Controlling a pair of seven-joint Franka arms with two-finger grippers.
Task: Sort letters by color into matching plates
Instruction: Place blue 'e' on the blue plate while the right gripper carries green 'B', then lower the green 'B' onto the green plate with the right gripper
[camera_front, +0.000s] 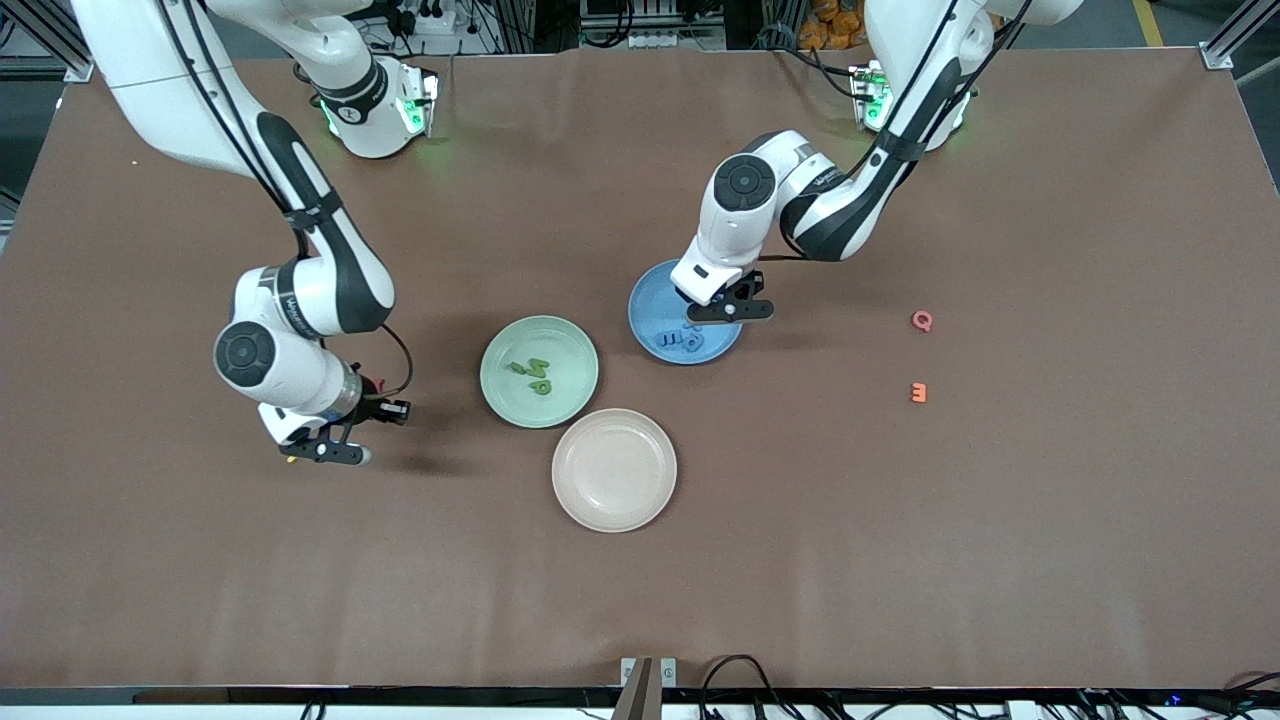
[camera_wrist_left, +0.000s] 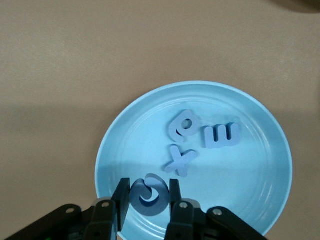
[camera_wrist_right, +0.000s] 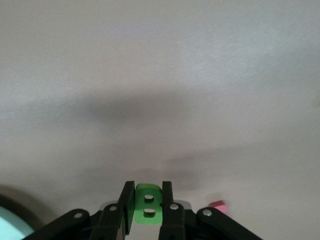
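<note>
Nearest the front camera lies the round beige-cream plate (camera_front: 614, 470), bare and shallow, on the brown cloth-covered table (camera_front: 900, 550). Toward the right arm's end of the table, the right gripper (camera_front: 322, 452) hangs low over the cloth, its two black fingers (camera_wrist_right: 129, 205) clamped on a chunky bright green toy letter (camera_wrist_right: 148, 203) with two holes, perhaps a B. A small pink piece (camera_wrist_right: 217, 205) lies on the cloth just beside it in the right wrist view. Next comes the pale mint green plate (camera_front: 500, 352), touching the cream plate's rim and holding the green letters (camera_front: 534, 375) already laid in it. Beside that sits the medium blue plate (camera_front: 645, 300), with three blue letters (camera_wrist_left: 192, 140) loose inside: a rounded one, an X and an m. Over this plate hangs the left gripper (camera_front: 729, 310), its fingers (camera_wrist_left: 120, 202) pinched on a round blue letter (camera_wrist_left: 148, 194). Well apart, toward the left arm's end, lie a pink letter Q (camera_front: 922, 321) and an orange letter E (camera_front: 918, 393). Each forearm carries small writing, too small to read.
</note>
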